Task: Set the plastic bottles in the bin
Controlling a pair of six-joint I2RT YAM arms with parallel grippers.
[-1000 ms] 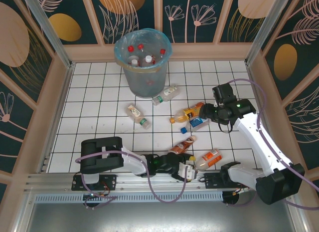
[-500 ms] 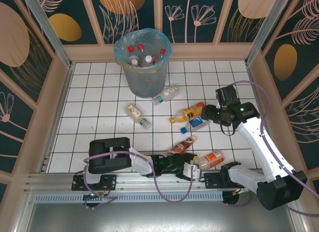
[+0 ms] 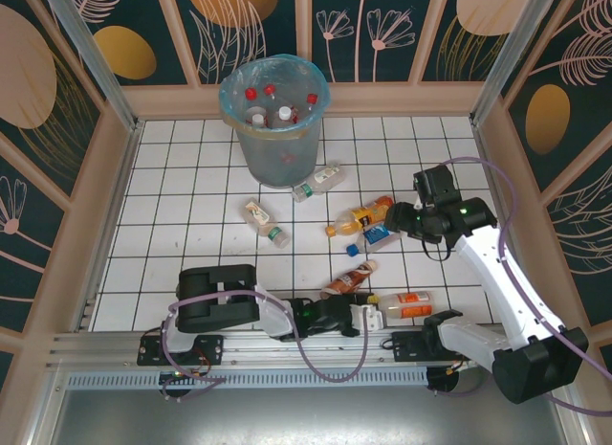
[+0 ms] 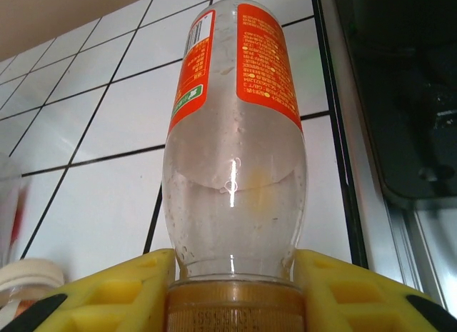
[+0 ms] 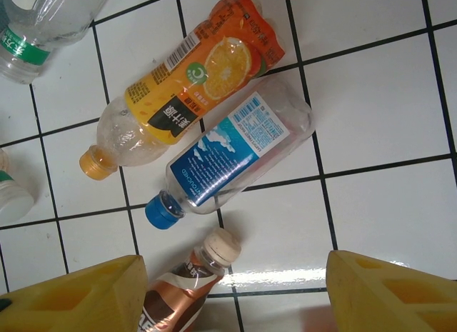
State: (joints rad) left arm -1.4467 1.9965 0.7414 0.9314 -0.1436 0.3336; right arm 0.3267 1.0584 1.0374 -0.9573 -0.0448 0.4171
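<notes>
While the left hand [image 4: 232, 289] pinches the capped neck of a clear orange-labelled bottle [image 4: 235, 153] between its yellow fingers [image 4: 107, 293], low in the overhead frame beside the arm bases, the bottle lies on its side on the white tiled tabletop [image 3: 191, 177] with its bottom pointing right. Just above it, at centre frame, a brown bottle [image 3: 349, 278] with a cream cap lies slanted on the tiles. Right of centre, the right hand [image 5: 232, 293] hovers with its fingers spread wide and nothing between them, over a blue-labelled bottle [image 5: 228, 150] and an orange juice bottle [image 5: 189, 89] that lie side by side, touching. Further up, left of centre, a small green-capped bottle [image 3: 263, 220] lies alone, and a clear green-labelled bottle [image 3: 318, 180] rests just beside the bin [image 3: 277, 158]. At top centre the grey bin, lined with a light-blue bag, stands near the back wall and holds several red-capped bottles [image 3: 268, 105].
</notes>
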